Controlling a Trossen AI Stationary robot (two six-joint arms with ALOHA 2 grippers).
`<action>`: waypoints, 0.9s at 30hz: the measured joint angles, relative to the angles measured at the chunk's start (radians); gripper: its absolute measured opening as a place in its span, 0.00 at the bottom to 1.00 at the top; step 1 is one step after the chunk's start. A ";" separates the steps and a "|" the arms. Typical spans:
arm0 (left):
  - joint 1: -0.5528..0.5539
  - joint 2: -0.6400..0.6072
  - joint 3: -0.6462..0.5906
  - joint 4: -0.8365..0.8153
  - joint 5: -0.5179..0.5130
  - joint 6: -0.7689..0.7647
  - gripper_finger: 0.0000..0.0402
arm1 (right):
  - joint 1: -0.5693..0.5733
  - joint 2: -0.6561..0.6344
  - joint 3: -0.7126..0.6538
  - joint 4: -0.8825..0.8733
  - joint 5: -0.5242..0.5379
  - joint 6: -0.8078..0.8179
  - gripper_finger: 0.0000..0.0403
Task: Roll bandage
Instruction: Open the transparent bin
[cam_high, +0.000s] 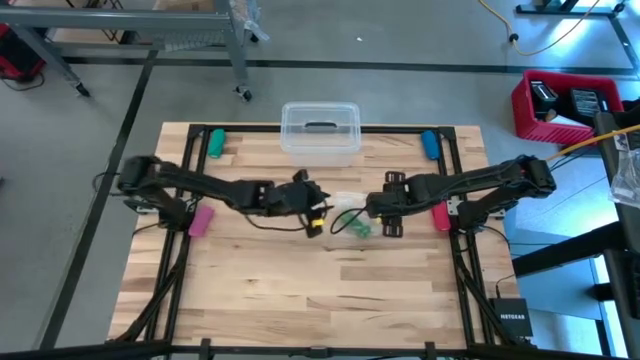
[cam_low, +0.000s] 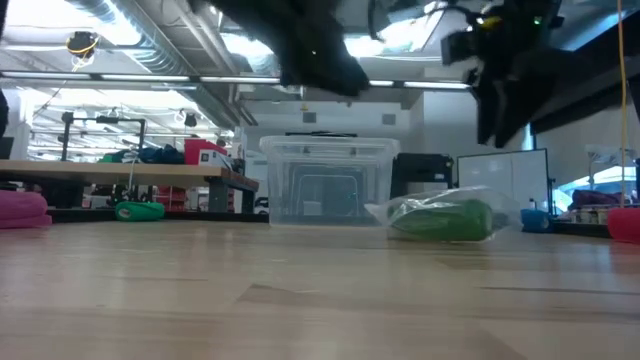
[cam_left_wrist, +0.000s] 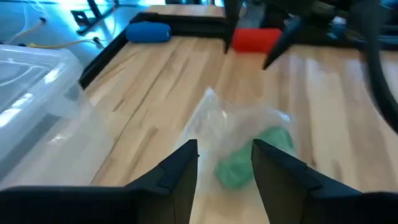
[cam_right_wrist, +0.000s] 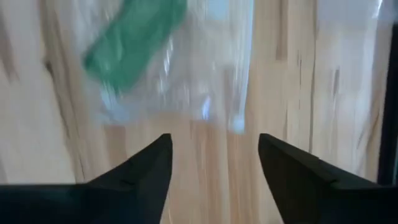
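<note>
The bandage (cam_high: 357, 229) is a bright green wad inside a small clear plastic bag (cam_high: 347, 212), which lies flat on the wooden table near its middle. Both also show in the low view, the bandage (cam_low: 445, 218) resting on the tabletop. My left gripper (cam_high: 322, 216) is open and held above the table just left of the bag. In the left wrist view its fingers (cam_left_wrist: 225, 167) stand to either side of the green wad (cam_left_wrist: 273, 140). My right gripper (cam_high: 386, 216) is open and hangs just right of the bag, pointing down. Its wrist view shows the bag (cam_right_wrist: 199, 81) and the bandage (cam_right_wrist: 134, 40) beyond the fingers (cam_right_wrist: 214, 163).
A clear lidded bin (cam_high: 320, 130) stands at the far middle. A green cylinder (cam_high: 215, 143) and a blue one (cam_high: 430, 145) lie at the far corners. A pink one (cam_high: 200, 220) and a red one (cam_high: 440, 215) lie by the side rails. A black frame borders the table.
</note>
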 joint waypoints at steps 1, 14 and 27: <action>-0.009 -0.027 0.000 -0.045 -0.002 0.002 0.36 | 0.000 -0.008 0.000 0.028 0.002 -0.007 0.60; 0.018 -0.291 -0.258 -0.171 -0.092 -0.036 0.32 | -0.045 -0.043 0.001 0.553 0.004 -0.215 0.59; 0.175 -0.354 -0.505 0.197 -0.004 -0.016 0.32 | -0.425 0.005 0.013 0.899 -0.164 -0.427 0.59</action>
